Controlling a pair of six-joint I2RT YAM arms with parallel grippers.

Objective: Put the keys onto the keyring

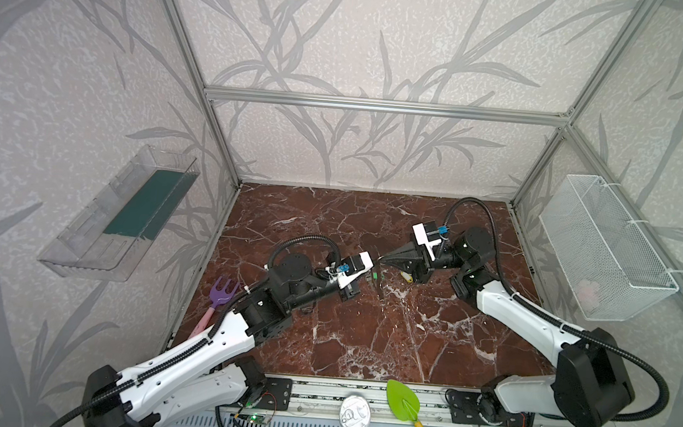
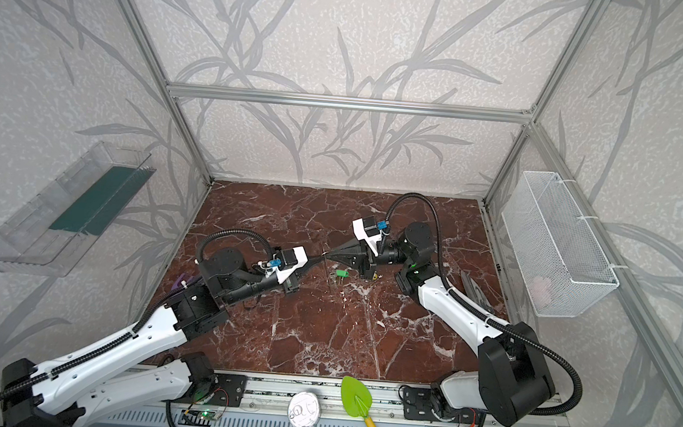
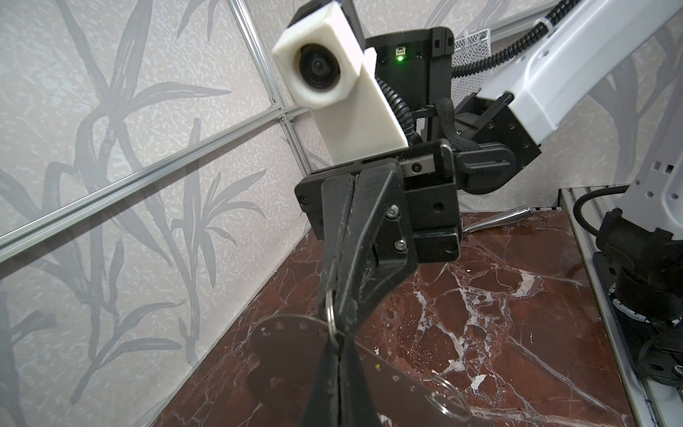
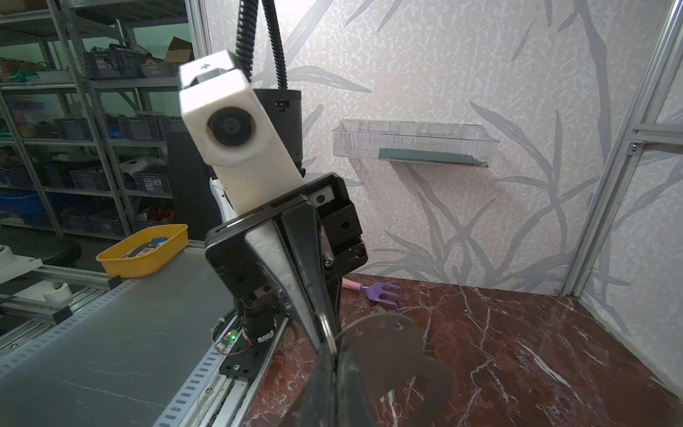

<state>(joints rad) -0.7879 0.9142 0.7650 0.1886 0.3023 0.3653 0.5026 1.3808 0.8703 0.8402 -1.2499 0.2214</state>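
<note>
Left gripper (image 3: 337, 344) and right gripper (image 4: 335, 351) meet mid-table on the keyring (image 3: 284, 344), keys (image 1: 375, 277) on the table (image 1: 363, 341) close by, fork (image 1: 223, 293) at its left edge.

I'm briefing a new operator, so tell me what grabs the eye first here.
The left end effector and right end effector meet tip to tip over the marble table, both shut on the grey keyring. Close by, the green-tagged key and yellow-tagged key stand out brightly.
</note>
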